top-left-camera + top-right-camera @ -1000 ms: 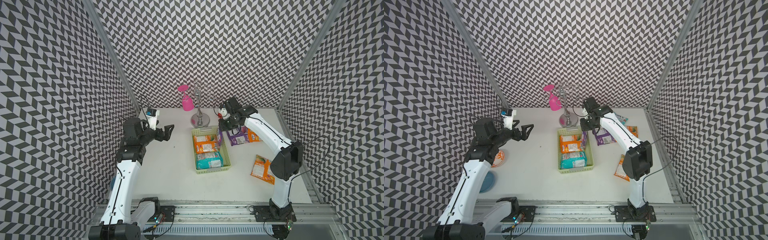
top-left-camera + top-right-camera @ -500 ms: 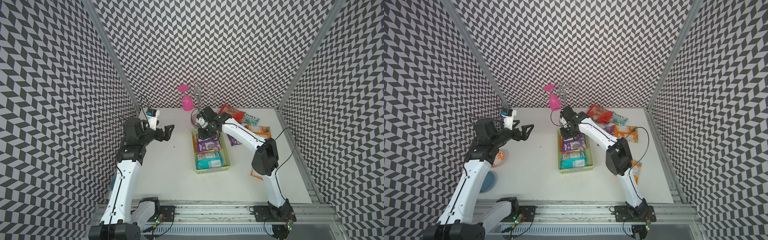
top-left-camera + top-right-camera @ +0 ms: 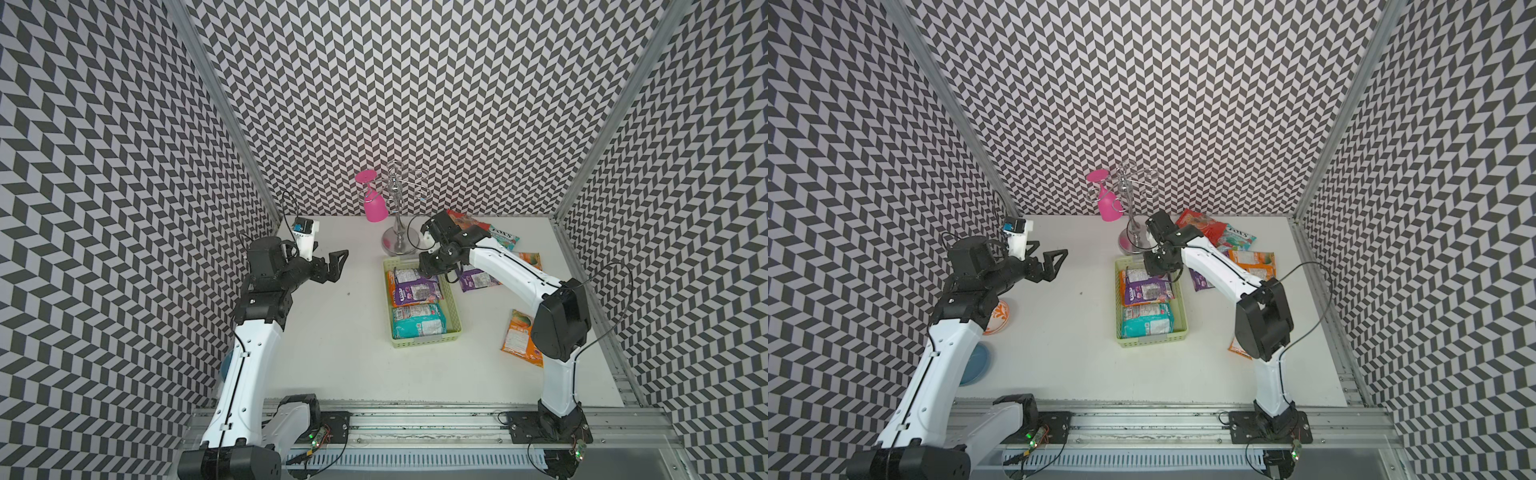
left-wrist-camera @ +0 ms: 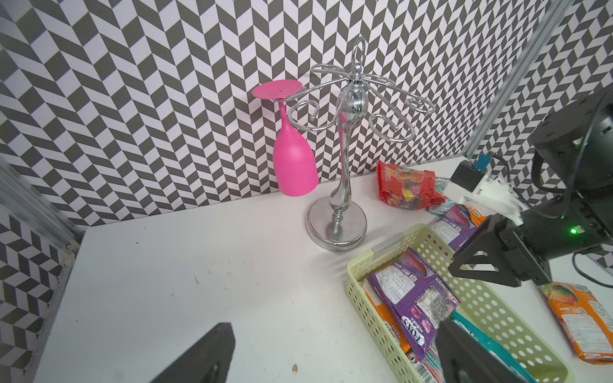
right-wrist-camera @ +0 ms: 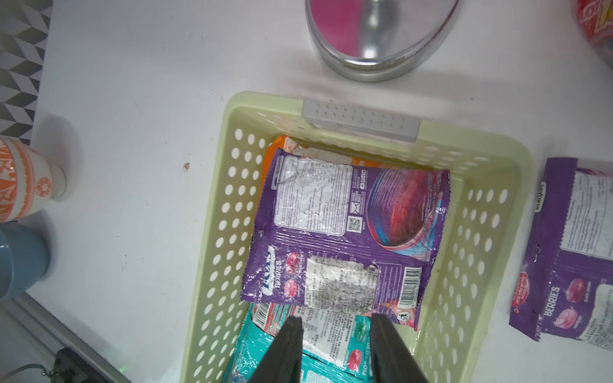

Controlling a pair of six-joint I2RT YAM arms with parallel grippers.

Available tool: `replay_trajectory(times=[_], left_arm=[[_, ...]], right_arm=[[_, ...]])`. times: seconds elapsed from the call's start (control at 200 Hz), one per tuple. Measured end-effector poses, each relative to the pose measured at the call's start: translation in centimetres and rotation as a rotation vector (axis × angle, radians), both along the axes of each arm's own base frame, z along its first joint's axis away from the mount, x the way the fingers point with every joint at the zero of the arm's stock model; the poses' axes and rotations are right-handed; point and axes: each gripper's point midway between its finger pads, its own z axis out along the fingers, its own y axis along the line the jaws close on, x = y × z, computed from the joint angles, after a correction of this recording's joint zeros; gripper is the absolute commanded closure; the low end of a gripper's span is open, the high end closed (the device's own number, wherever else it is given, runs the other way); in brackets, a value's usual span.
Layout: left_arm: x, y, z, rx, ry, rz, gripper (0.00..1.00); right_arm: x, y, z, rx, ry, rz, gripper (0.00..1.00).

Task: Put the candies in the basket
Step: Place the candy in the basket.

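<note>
Over the tabletop (image 3: 332, 353) we hold our right gripper (image 5: 336, 318) parted above the basket (image 5: 212, 232), freeing the purple bag (image 5: 331, 232); left gripper (image 3: 338, 266) gapes.

Black-and-white chevron walls (image 3: 415, 83) closed in on three sides, aluminium posts (image 3: 221, 108) ran up the back corners, and the white tabletop (image 3: 340, 353) lay evenly lit, soft shadows only, a metal rail (image 3: 415, 419) along its front edge.
</note>
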Motion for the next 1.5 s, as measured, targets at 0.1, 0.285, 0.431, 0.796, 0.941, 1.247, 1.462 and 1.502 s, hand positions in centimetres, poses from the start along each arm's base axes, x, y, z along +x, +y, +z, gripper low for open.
replay_trajectory(times=[0.1,0.285,0.431,0.796,0.941,1.247,1.462,1.502], left_arm=[[0.0,0.0,0.0,-0.002,-0.001,0.000,0.01],[0.0,0.0,0.0,-0.002,-0.001,0.000,0.01],[0.0,0.0,0.0,-0.002,-0.001,0.000,0.01],[0.0,-0.1,0.0,-0.003,-0.001,-0.003,0.01],[0.0,-0.1,0.0,-0.003,-0.001,-0.003,0.01],[0.0,-0.1,0.0,-0.003,-0.001,-0.003,0.01],[-0.1,-0.4,0.0,-0.007,0.000,-0.018,0.01],[-0.1,-0.5,-0.1,-0.009,0.001,-0.026,0.01]], right_arm=[[-0.5,0.2,-1.5,-0.014,0.024,-0.013,0.51],[-0.1,0.5,-2.9,-0.034,0.012,-0.051,0.45],[-0.6,0.9,-5.1,-0.030,0.056,-0.052,0.42],[-2.1,3.4,-7.9,-0.005,0.126,-0.026,0.45],[-1.4,4.9,-7.5,0.028,0.122,-0.011,0.46],[-0.1,4.7,-4.1,0.044,0.065,-0.013,0.45],[1.3,-4.5,3.1,0.069,-0.041,-0.175,0.39],[1.6,-6.9,4.6,0.076,-0.075,-0.222,0.34]])
